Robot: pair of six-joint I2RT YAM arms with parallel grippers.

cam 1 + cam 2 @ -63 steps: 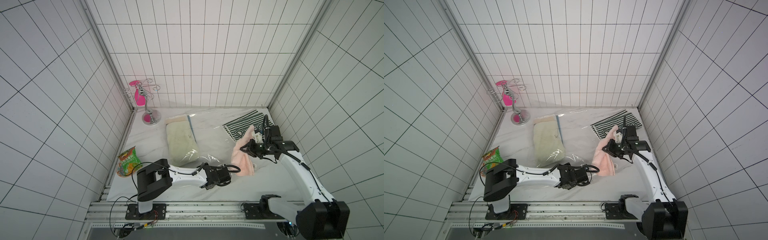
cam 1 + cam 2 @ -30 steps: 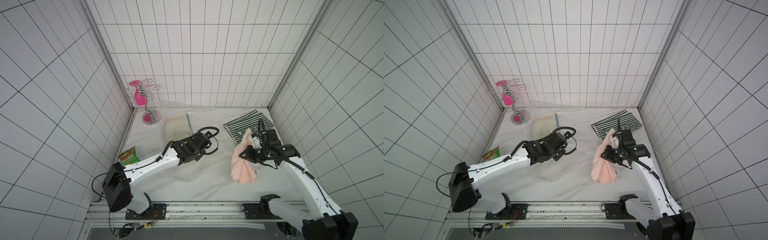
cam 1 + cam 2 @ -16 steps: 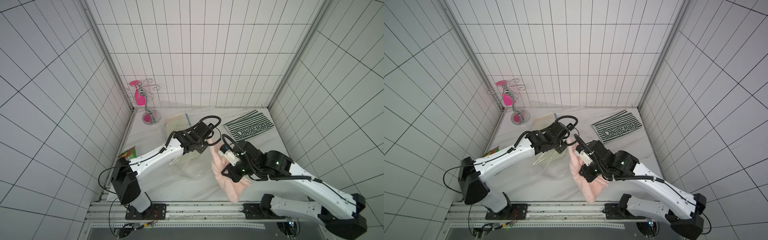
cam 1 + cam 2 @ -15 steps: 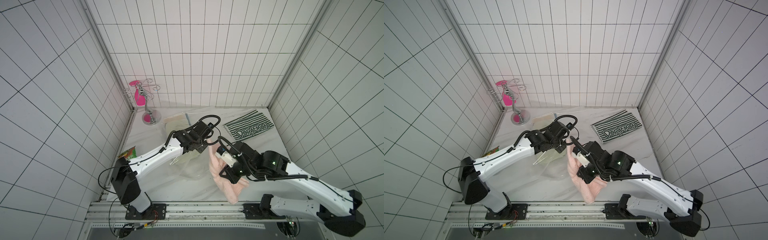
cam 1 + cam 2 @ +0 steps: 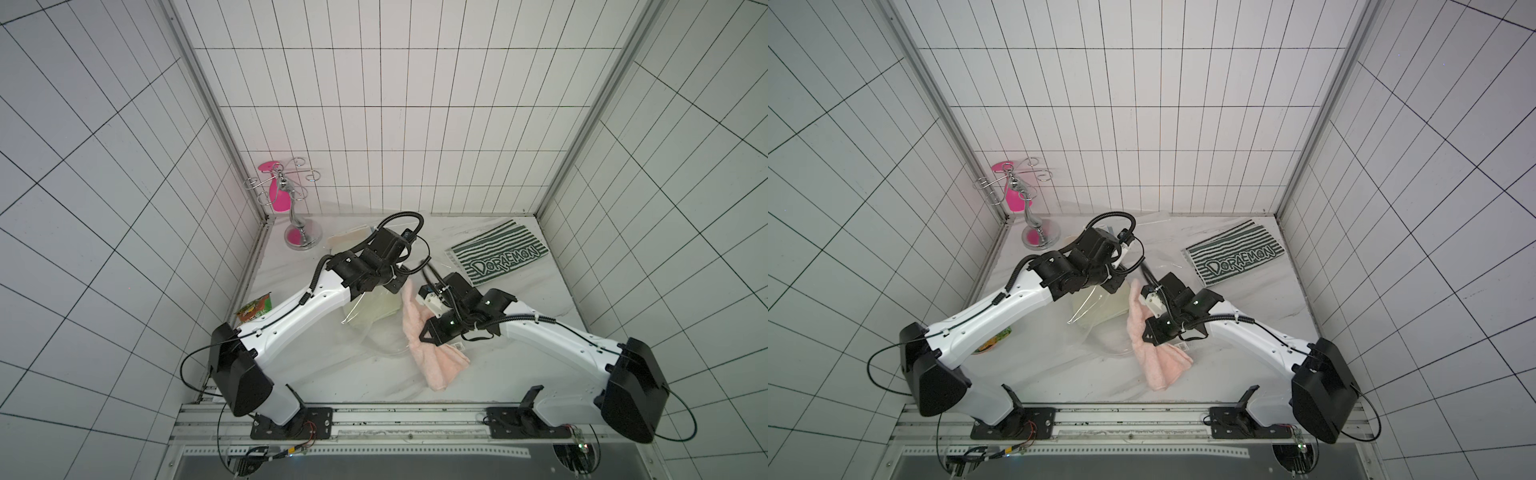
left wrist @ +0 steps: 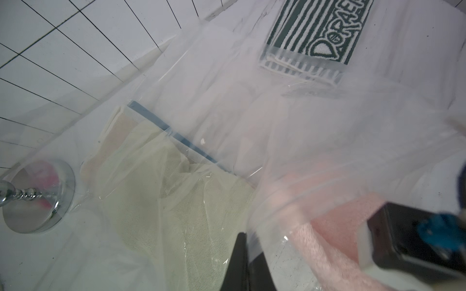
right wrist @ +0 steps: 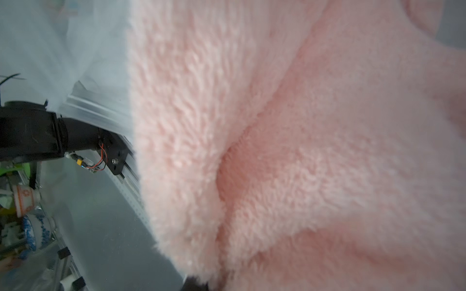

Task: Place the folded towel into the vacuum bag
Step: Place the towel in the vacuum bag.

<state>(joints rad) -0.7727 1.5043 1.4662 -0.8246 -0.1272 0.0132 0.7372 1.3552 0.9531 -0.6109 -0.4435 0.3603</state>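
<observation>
The vacuum bag (image 5: 374, 332) (image 5: 1096, 332) is clear crinkly plastic in mid-table. My left gripper (image 5: 395, 284) (image 6: 245, 235) is shut on its upper sheet and holds that sheet lifted off the table. The folded towel (image 5: 432, 361) (image 5: 1158, 365) is pink and fluffy. It hangs from my right gripper (image 5: 424, 336), which is shut on it, right beside the raised bag edge. Through the plastic, the left wrist view shows the pink towel (image 6: 335, 226) close by. It fills the right wrist view (image 7: 302, 151) and hides those jaws.
A pale yellow-green towel (image 5: 376, 305) (image 6: 164, 189) lies inside the bag. A green striped "Doraemon" towel (image 5: 498, 259) lies at the back right. A chrome stand with a pink piece (image 5: 297, 224) stands in the back left corner. A snack packet (image 5: 253, 309) lies at the left edge.
My right arm has swung the pink towel left from the right side up to the bag. The left gripper has lifted the bag's sheet higher and further back.
</observation>
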